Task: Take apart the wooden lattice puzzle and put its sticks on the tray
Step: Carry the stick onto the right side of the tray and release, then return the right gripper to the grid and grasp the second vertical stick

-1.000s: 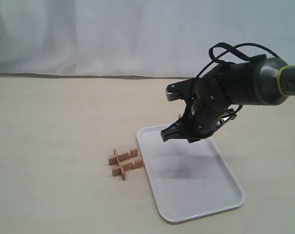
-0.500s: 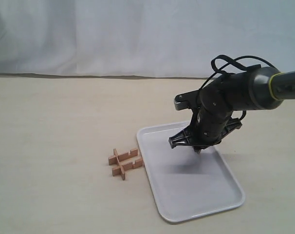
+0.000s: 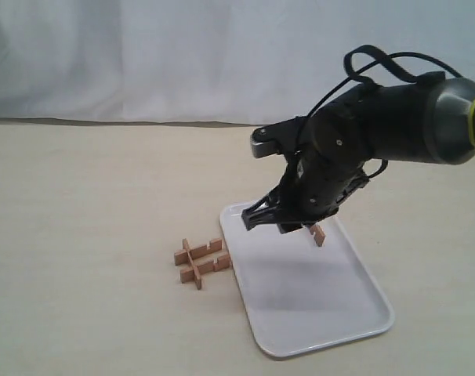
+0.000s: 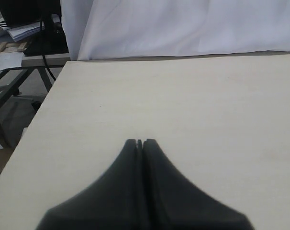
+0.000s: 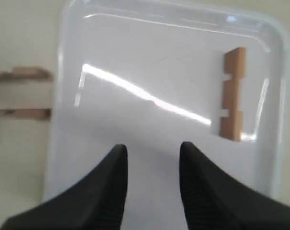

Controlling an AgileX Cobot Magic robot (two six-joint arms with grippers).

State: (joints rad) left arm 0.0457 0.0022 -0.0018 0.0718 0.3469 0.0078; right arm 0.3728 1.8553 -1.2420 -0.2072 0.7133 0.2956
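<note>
The wooden lattice puzzle point(image 3: 200, 261) lies on the table just left of the tray point(image 3: 331, 323), showing three crossed sticks. In the right wrist view only the ends of two of its sticks point(image 5: 20, 74) show beside the tray point(image 5: 68, 57). One loose notched stick point(image 3: 317, 233) point(image 5: 232, 93) lies flat on the tray near its far rim. My right gripper point(image 3: 270, 224) point(image 5: 153, 148) hovers open above the tray's far part, with nothing between its fingers. My left gripper point(image 4: 140, 142) is shut and empty over bare table and is out of the exterior view.
A white cloth backdrop point(image 3: 183, 55) hangs behind the light wooden table point(image 3: 81, 219). The left wrist view shows the table's left edge point(image 4: 39, 115) with a cluttered desk point(image 4: 11, 43) beyond it.
The right gripper went down to the tray, let go of the stick there, then rose and moved left, now open. The lattice has not moved.
</note>
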